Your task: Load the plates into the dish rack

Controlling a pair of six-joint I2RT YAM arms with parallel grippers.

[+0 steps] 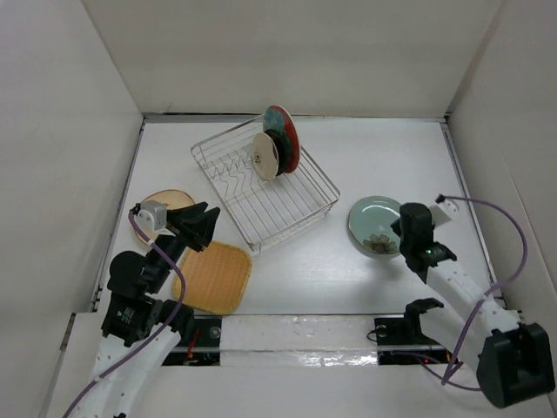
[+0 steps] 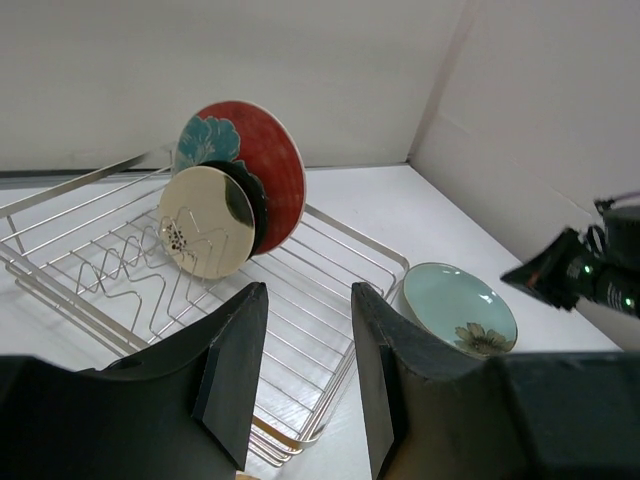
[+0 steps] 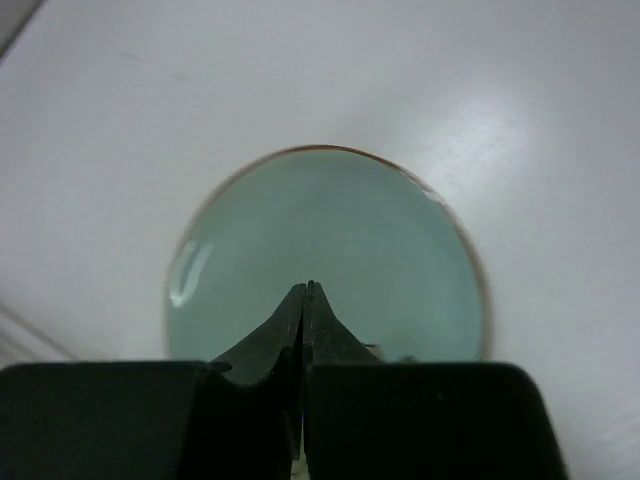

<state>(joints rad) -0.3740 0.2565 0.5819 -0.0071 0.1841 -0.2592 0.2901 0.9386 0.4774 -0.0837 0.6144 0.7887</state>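
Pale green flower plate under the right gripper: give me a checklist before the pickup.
1. Right gripper above the pale green flower-motif plate: ok.
2. Right gripper open for a grasp: not ok, it is shut.
3. Plate flat on the white table, nothing on it: ok.
4. Gripper height above the plate: cannot tell.
5. Free slots in the silver wire dish rack: ok, three plates stand only at its far end.
6. Left gripper clear of the path: probably ok, open, by the rack's left corner.
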